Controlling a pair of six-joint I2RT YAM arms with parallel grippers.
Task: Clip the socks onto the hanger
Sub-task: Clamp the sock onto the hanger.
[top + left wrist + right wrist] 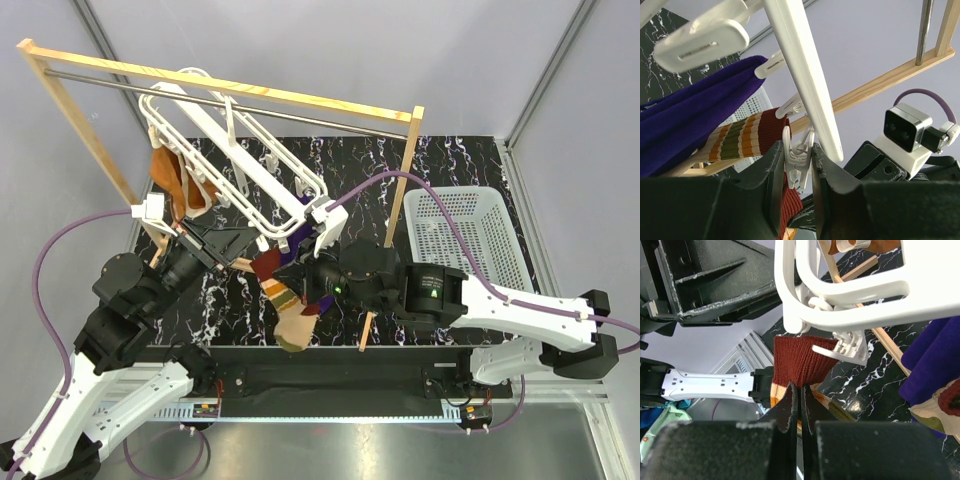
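The white hanger [255, 160] hangs tilted from the wooden rack's rod. My left gripper [258, 252] is shut on one of its white clip pegs [799, 161], squeezing the peg's handles between both fingers. My right gripper [305, 272] is shut on the maroon cuff of a striped sock [800, 362] and holds it up just under a peg [850, 347] at the hanger's corner. The rest of that sock [285, 312] dangles below. In the left wrist view another striped sock [740, 139] reaches a peg beside the purple cloth [695, 112].
The wooden rack [395, 215] with its metal rod stands over the black marble mat. An orange cloth [172, 180] hangs from the hanger's left part. The purple cloth [935, 352] hangs near my right gripper. A white basket [485, 205] stands at the right.
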